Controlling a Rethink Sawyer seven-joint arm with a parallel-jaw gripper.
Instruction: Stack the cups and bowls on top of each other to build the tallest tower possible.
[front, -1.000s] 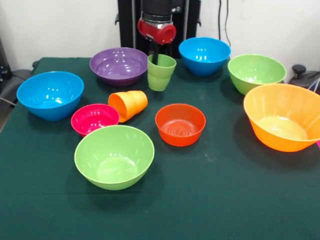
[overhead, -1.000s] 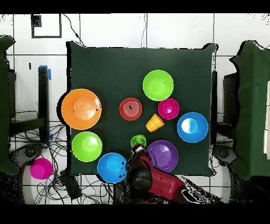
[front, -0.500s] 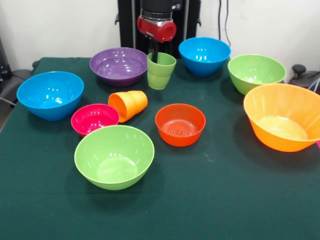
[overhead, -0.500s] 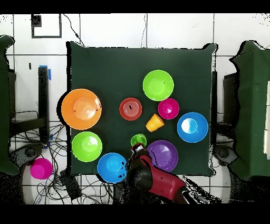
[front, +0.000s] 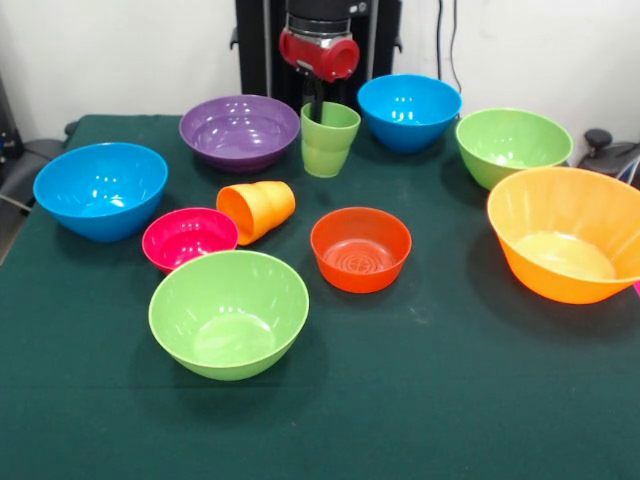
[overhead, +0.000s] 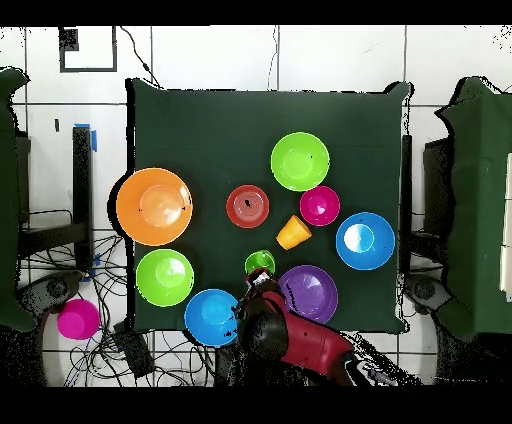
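Eight bowls and one cup sit on the green table. Nearest is a light green bowl, then the magenta bowl and the orange-red bowl, with the orange cup lying on its side between them. Farther back the green cup hangs upright between the purple bowl and a blue bowl. The gripper reaches down to the cup's far rim and grips it.

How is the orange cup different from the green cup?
The orange cup lies tipped on its side, while the green cup is held upright. The orange cup sits by the pink bowl with nothing at it, while the green cup has the robot's tool at its rim. Both are small, shiny, tapered cups.
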